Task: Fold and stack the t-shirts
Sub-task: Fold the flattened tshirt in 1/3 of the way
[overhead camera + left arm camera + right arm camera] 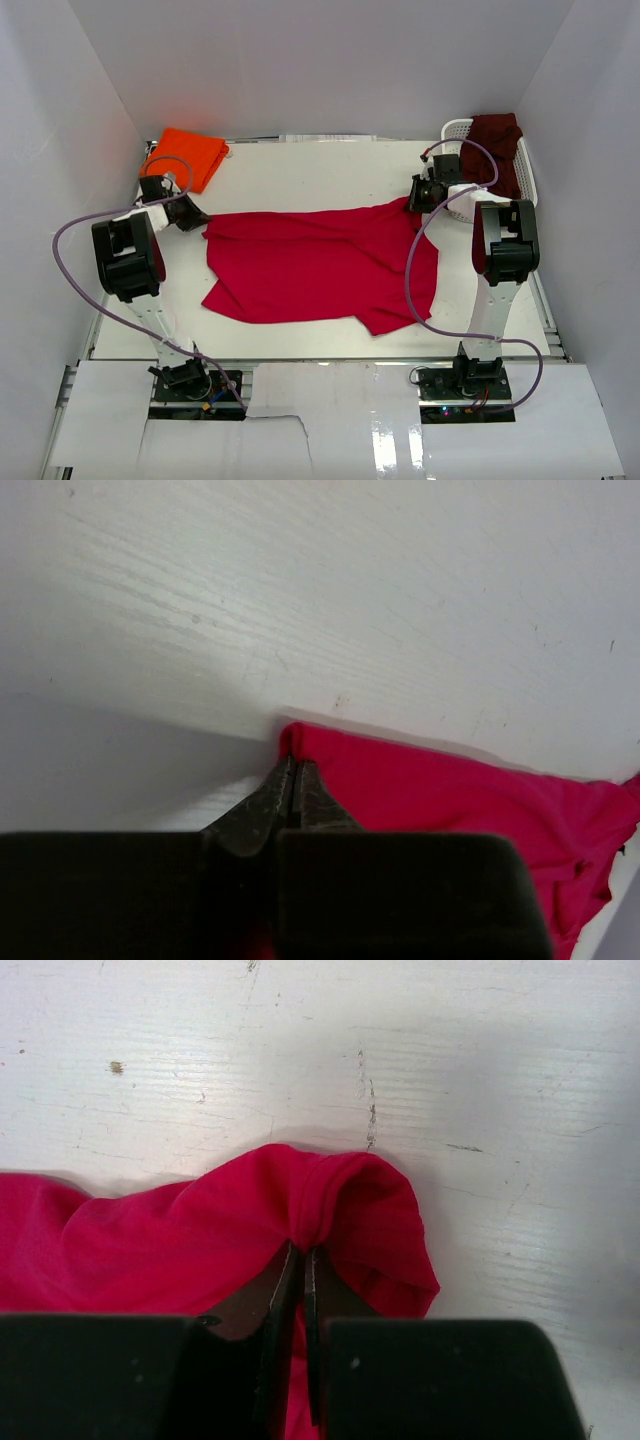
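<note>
Our left gripper (292, 768) and right gripper (303, 1252) each clamp a far corner of the bright red cloth t-shirt (320, 265), likely to pull it flat.

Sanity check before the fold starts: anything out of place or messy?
Nothing spilled or damaged. The red t-shirt lies skewed and rumpled mid-table. The maroon t-shirt is draped over the white basket at far right, not flat. The orange t-shirt sits folded, far left.

No text, label, brand name, number or sign can be read in any of the three camera views.
</note>
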You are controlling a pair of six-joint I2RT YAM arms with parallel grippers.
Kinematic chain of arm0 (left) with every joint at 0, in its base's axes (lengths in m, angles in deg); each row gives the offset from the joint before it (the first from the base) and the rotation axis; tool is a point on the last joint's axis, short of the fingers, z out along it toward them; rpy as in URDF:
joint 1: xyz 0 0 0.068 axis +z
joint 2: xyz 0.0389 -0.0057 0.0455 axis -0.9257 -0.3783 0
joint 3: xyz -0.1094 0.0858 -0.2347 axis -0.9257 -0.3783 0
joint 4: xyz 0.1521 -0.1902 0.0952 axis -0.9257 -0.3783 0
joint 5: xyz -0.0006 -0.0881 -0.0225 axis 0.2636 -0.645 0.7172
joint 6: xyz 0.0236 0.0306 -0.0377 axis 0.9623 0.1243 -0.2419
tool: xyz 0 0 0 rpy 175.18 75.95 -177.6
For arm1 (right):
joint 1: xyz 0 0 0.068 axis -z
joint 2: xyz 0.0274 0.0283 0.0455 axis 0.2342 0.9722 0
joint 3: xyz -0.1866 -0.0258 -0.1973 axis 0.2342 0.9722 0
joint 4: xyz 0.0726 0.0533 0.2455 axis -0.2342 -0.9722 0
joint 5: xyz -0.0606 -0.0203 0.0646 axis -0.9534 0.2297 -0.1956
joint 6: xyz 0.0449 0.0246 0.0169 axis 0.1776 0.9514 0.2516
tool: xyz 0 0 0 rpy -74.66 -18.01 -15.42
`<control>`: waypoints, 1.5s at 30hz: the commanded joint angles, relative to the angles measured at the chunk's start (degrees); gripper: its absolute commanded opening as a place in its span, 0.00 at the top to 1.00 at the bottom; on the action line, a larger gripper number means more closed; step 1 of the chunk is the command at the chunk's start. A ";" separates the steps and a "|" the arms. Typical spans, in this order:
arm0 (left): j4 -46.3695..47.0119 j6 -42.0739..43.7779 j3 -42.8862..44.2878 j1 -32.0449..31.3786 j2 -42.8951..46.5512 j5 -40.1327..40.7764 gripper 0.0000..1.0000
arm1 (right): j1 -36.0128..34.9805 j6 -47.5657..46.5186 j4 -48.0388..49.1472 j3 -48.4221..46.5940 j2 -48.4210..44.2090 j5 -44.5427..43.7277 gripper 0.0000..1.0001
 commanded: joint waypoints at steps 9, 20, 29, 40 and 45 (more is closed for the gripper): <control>0.57 -0.30 6.43 -1.10 -3.39 -3.35 1.00 | 0.36 1.33 -0.80 -4.37 1.60 -1.34 0.92; -2.67 -1.71 18.11 -0.74 -10.07 0.43 1.00 | 1.85 8.88 -4.39 -16.23 9.51 -6.61 0.92; -4.61 -3.11 26.82 -0.04 -17.19 -1.41 1.00 | 2.64 11.97 -6.33 -22.22 13.02 -6.89 0.90; -3.47 -3.64 26.30 -0.30 -15.71 -5.02 0.53 | 2.47 10.92 -3.70 -23.28 12.94 -2.84 0.64; -4.34 -3.64 26.03 -0.22 -12.11 -3.70 0.46 | 2.03 8.72 -4.49 -23.98 10.57 -3.10 0.54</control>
